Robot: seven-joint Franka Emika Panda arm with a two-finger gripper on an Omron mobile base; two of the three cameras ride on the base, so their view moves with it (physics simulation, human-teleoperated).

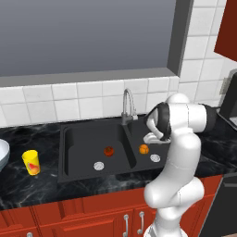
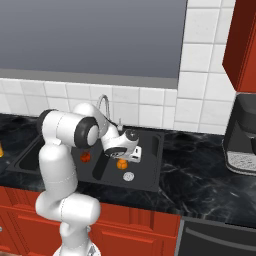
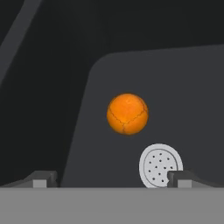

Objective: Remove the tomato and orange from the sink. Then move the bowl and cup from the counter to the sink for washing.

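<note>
So far nothing of the job looks finished. From the left base view, the tomato (image 1: 109, 151) lies on the floor of the left basin of the sink (image 1: 69, 159), just up from that basin's silver drain (image 1: 98, 165), and the orange (image 1: 144, 148) lies in the right basin, beside the other drain (image 1: 155, 158). Both fruits are still to come out. The yellow cup (image 1: 31, 162) stands upright on the black table (image 1: 28, 190) well to the left of the sink, and a slice of the pale bowl (image 1: 3, 154) shows at the picture's left edge, farther from the sink than the cup. Neither has been moved in yet. The steel faucet (image 1: 127, 105) rises behind the divider between the basins, close to the arm's wrist, and I judge it the one thing a lift could knock against.

From the right base view, the claw (image 2: 131, 156) hangs just above the orange (image 2: 121, 164) in the sink's right basin, apart from it. A coffee machine (image 2: 243, 134) sits on the table far right of the sink, out of the way.

In the hand view, the orange (image 3: 127, 113) lies bare on the dark basin floor, centred ahead of the claw (image 3: 112, 179), with the drain (image 3: 160, 166) just beside it. The fingertips (image 3: 40, 179) stand spread wide and hold nothing. I'd judge the orange is the first pick.
</note>
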